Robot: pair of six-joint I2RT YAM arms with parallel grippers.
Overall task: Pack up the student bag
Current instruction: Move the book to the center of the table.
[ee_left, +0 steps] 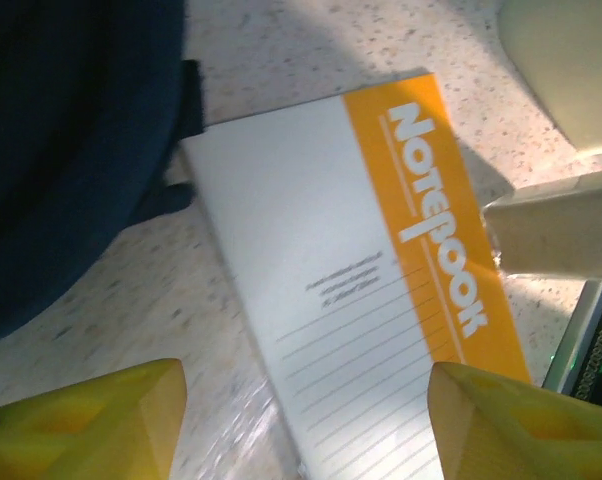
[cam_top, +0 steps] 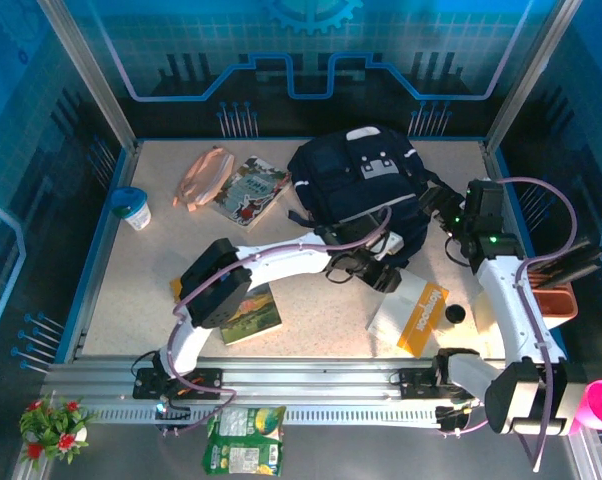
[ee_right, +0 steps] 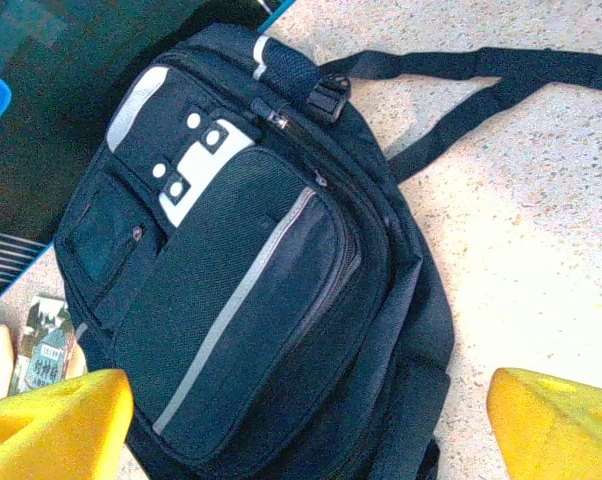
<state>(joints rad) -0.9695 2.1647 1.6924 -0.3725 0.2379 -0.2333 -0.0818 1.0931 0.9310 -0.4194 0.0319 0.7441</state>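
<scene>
The student bag (cam_top: 366, 185) lies flat at the back middle of the table, dark navy with a thin white stripe and a white patch. In the right wrist view the bag (ee_right: 251, 290) lies below my open right gripper (ee_right: 306, 425), which hovers over its lower front pocket and holds nothing. My right gripper (cam_top: 451, 225) sits at the bag's right edge. My left gripper (cam_top: 381, 272) reaches in just in front of the bag. In the left wrist view the left gripper (ee_left: 306, 420) is open above a white and orange notebook (ee_left: 361, 270), and the bag (ee_left: 71, 150) is at the left.
The notebook (cam_top: 411, 312) lies at front right beside a small black object (cam_top: 456, 313). A pink pouch (cam_top: 203, 177) and a book (cam_top: 249, 190) lie left of the bag. A second book (cam_top: 249, 312) lies under the left arm. A cup (cam_top: 133, 207) stands far left.
</scene>
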